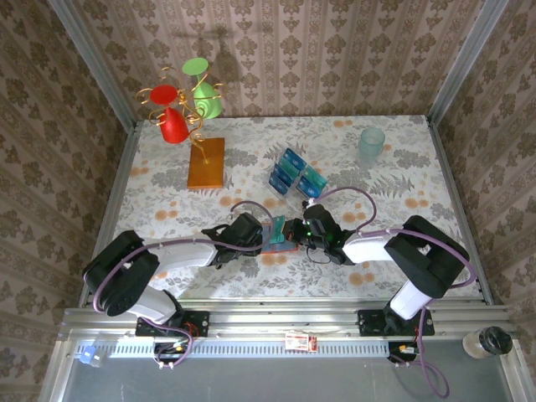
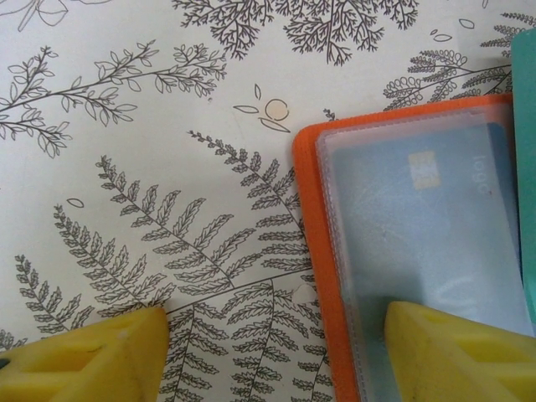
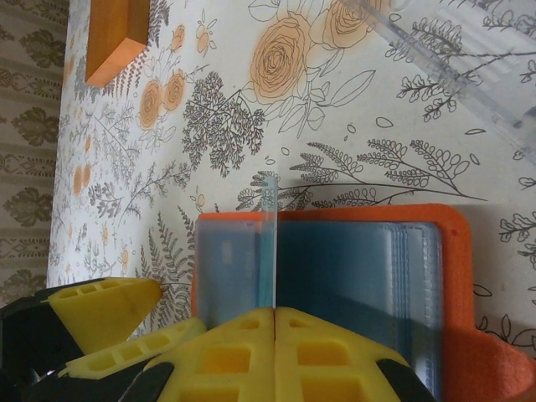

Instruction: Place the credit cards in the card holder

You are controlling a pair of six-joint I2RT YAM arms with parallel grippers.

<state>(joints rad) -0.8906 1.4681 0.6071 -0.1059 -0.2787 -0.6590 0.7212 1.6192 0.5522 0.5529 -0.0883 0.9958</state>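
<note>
One "logo" card [image 2: 435,226] inside orange card holder [image 2: 311,251].

Matt orange card holder [image 2: 311,251] with glossy clear plastic sleeves [image 2: 402,243], smooth printed tablecloth [image 2: 151,126], satin-finished wooden board [image 3: 113,33]

Bare tablecloth [image 1: 159,209] at front, left arm [image 1: 180,251] and right arm [image 1: 377,244] flanking card holder [image 1: 280,237], credit cards [image 1: 295,174] and cup [image 1: 372,146] beyond
</note>
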